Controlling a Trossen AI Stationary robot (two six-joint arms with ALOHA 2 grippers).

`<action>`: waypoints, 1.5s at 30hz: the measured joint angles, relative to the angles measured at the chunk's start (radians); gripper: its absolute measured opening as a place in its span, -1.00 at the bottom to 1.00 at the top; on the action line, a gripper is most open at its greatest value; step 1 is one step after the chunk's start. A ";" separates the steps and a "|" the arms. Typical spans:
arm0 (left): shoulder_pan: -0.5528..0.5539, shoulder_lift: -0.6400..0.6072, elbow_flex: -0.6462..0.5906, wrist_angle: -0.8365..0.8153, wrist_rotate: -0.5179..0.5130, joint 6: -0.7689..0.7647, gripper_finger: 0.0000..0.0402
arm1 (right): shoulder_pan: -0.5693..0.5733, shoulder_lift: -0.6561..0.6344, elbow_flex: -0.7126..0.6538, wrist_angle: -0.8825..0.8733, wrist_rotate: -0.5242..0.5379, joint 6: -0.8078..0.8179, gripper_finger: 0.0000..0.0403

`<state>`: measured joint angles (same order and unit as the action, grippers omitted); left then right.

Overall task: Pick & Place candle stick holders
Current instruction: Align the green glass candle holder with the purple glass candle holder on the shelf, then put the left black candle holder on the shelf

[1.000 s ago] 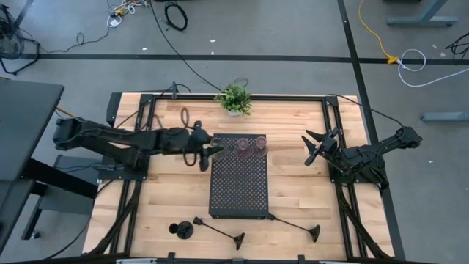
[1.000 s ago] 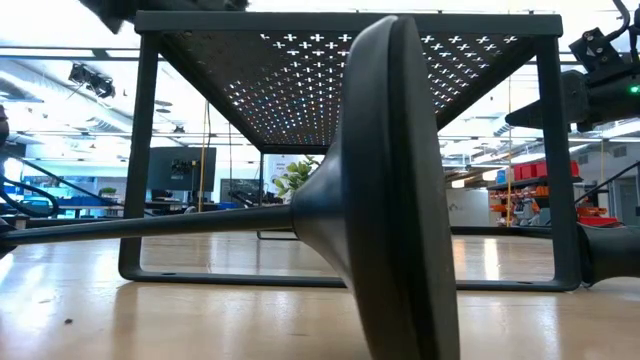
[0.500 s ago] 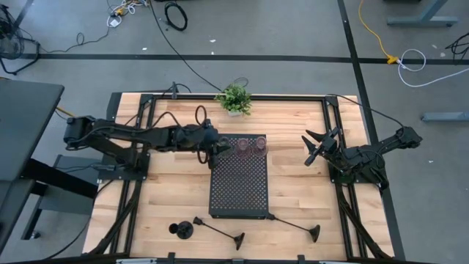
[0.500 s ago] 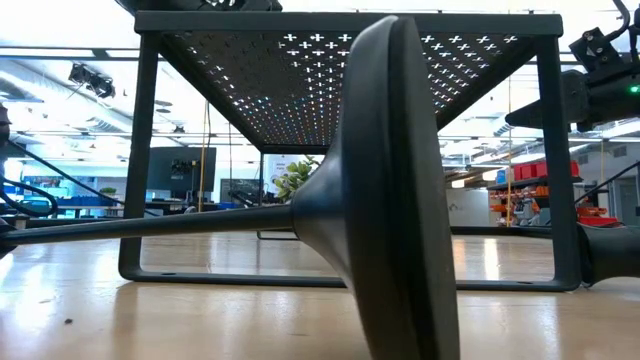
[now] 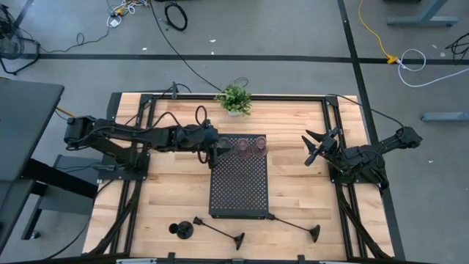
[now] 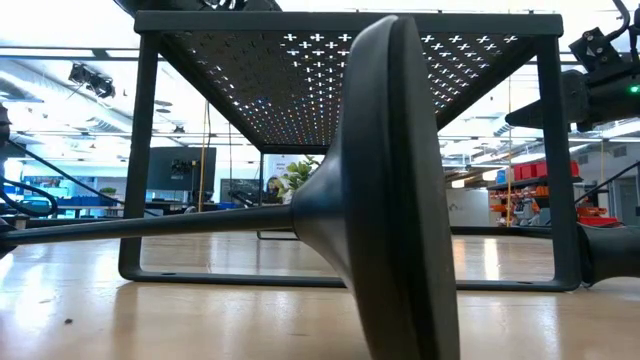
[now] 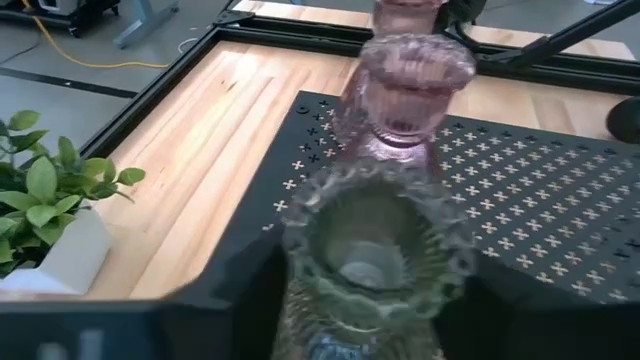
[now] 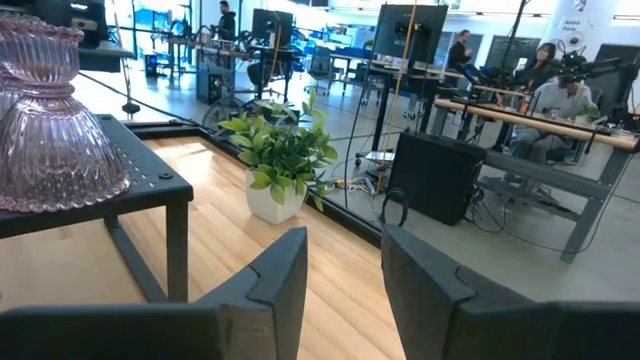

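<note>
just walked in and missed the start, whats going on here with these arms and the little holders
The left end effector is at the far left corner of the black perforated tray, setting an olive-green glass cup beside the two pink glass cups already on it. Three black holders lie on the table's near edge, not yet moved. The right end effector waits open off to the right, holding nothing.

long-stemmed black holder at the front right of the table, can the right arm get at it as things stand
Probably yes. The long-stemmed black holder lies on bare wood in front of the perforated tray, with nothing over it. The right end effector hangs empty and open to the tray's right, on that same side.
</note>
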<state>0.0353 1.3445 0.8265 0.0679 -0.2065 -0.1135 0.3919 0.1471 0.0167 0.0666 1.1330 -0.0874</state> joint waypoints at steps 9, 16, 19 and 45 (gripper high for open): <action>0.000 -0.005 0.000 0.010 -0.014 0.018 0.44 | 0.000 0.000 0.000 0.000 0.000 0.000 -0.35; 0.000 -0.048 0.000 0.009 -0.020 0.022 0.43 | 0.000 0.000 0.000 0.000 0.000 0.000 -0.35; 0.000 -0.079 0.000 0.003 -0.021 0.026 0.43 | 0.000 0.000 0.000 0.000 0.000 0.000 -0.35; -0.262 -0.421 0.000 -0.535 0.157 -0.164 0.44 | 0.000 0.000 0.000 0.000 0.000 0.000 -0.35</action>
<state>-0.2269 0.9233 0.8265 -0.4667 -0.0495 -0.2774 0.3916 0.1471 0.0166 0.0666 1.1328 -0.0872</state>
